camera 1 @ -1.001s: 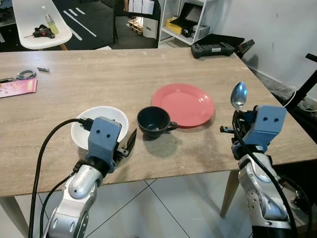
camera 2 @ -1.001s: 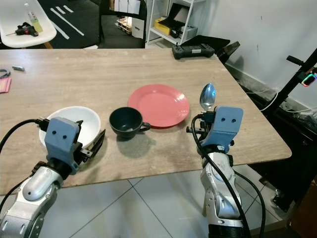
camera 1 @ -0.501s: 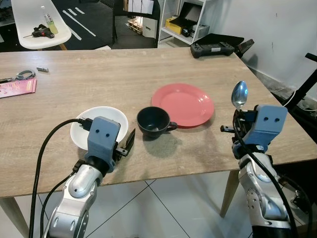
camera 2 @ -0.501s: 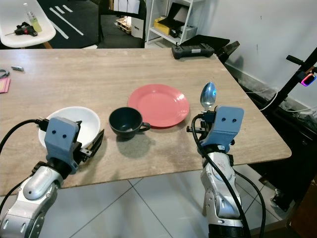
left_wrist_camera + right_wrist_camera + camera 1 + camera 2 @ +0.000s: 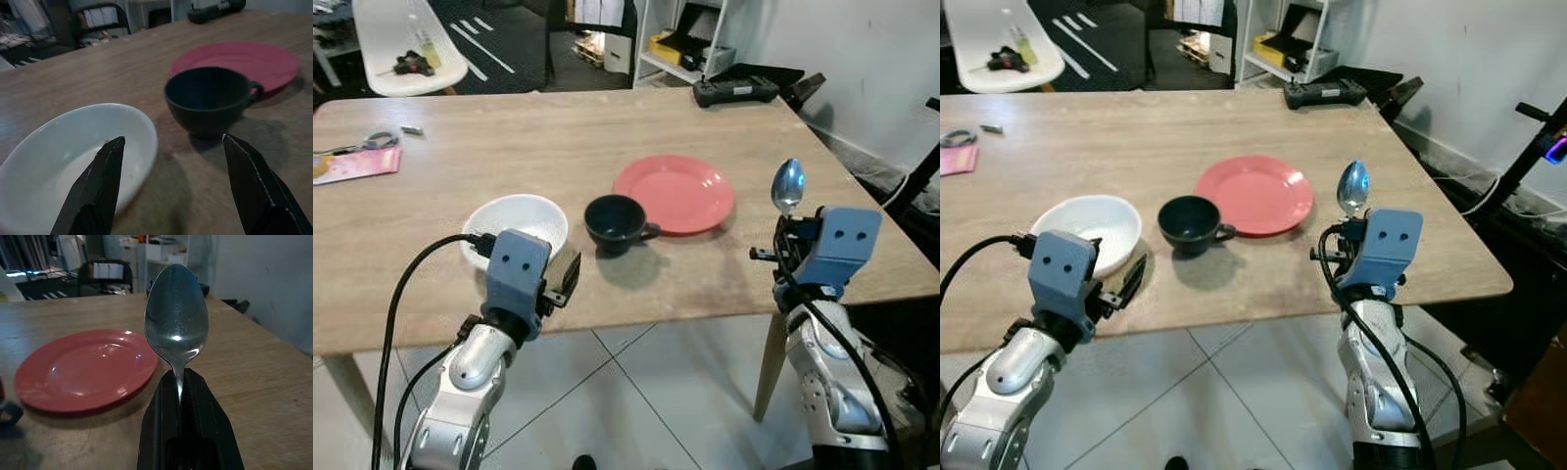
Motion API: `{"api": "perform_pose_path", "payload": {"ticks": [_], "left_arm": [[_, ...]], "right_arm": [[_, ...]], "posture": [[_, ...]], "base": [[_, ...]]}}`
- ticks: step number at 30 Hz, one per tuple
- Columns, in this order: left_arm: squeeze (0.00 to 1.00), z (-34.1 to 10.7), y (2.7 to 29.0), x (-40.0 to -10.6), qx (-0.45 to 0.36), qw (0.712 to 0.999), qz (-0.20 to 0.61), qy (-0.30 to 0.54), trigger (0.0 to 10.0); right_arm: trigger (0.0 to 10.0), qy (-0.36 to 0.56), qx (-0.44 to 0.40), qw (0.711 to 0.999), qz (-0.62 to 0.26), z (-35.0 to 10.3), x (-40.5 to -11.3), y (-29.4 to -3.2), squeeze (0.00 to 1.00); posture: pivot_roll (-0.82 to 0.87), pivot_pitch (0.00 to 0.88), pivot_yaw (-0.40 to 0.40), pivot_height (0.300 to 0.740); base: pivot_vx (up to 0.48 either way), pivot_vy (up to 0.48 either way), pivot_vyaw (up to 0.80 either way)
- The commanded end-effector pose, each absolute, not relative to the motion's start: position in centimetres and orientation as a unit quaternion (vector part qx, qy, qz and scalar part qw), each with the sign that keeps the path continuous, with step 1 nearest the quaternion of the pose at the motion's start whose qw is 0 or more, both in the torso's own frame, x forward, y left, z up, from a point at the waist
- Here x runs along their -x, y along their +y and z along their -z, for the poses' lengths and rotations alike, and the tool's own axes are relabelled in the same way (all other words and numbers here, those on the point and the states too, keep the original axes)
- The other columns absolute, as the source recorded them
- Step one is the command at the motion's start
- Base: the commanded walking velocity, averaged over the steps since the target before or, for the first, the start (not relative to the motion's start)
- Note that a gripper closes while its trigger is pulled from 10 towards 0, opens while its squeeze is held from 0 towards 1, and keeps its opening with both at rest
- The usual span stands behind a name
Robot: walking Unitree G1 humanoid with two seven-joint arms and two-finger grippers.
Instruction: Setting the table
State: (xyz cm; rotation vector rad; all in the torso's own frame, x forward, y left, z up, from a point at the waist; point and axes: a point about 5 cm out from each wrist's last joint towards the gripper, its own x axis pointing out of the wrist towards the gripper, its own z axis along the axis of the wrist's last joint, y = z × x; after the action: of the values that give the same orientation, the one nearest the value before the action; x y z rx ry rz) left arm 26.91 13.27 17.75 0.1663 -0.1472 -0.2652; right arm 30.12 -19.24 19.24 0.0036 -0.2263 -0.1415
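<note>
A red plate [image 5: 674, 192] lies on the wooden table [image 5: 558, 137], right of centre. Just left of it stands a dark cup [image 5: 614, 221], handle toward the plate. Left of the cup is a white bowl [image 5: 514, 221]. My left gripper [image 5: 568, 274] is open near the table's front edge, close to the bowl [image 5: 73, 161], with the cup [image 5: 210, 100] ahead of it. My right gripper [image 5: 784, 231] is shut on a metal spoon [image 5: 787, 184], held upright over the table's right front part. Past the spoon [image 5: 176, 313] lies the plate [image 5: 83, 369].
A black game controller [image 5: 734, 90] sits at the table's far right corner. A pink booklet [image 5: 357, 164] and small tools lie at the far left. A white chair [image 5: 406, 39] and shelves stand behind. Tiled floor [image 5: 636, 401] runs under the front edge.
The whole picture has shifted: the table sits a bit farther off and more floor shows, so the camera moved back. The spoon stays gripped; plate, cup and bowl have not moved.
</note>
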Motion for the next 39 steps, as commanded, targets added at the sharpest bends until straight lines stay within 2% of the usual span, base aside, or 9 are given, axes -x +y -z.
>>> {"api": "perform_pose_path", "payload": {"ticks": [1, 31, 39], "left_arm": [[0.0, -17.26, 13.4, -26.91, -0.087, 0.986, 0.13, -0.064, 10.0], [0.0, -17.33, 13.35, -26.98, -0.086, 0.985, 0.132, -0.065, 10.0], [0.0, -17.33, 13.28, -27.05, -0.08, 0.986, 0.132, -0.064, 10.0]], "right_arm": [[10.0, -0.107, -0.006, 0.991, 0.075, -18.83, -30.06, -19.38, 0.0], [10.0, -0.106, -0.006, 0.991, 0.08, -18.75, -29.95, -19.44, 0.0], [10.0, -0.107, -0.007, 0.991, 0.081, -18.74, -29.97, -19.48, 0.0]], "posture": [[0.0, 0.056, 0.037, 0.74], [0.0, 0.063, 0.043, 0.74], [-0.01, 0.064, 0.045, 0.74]], "base": [[-0.319, 0.0, 0.0], [-0.315, 0.0, 0.0], [0.0, 0.0, 0.0]]}}
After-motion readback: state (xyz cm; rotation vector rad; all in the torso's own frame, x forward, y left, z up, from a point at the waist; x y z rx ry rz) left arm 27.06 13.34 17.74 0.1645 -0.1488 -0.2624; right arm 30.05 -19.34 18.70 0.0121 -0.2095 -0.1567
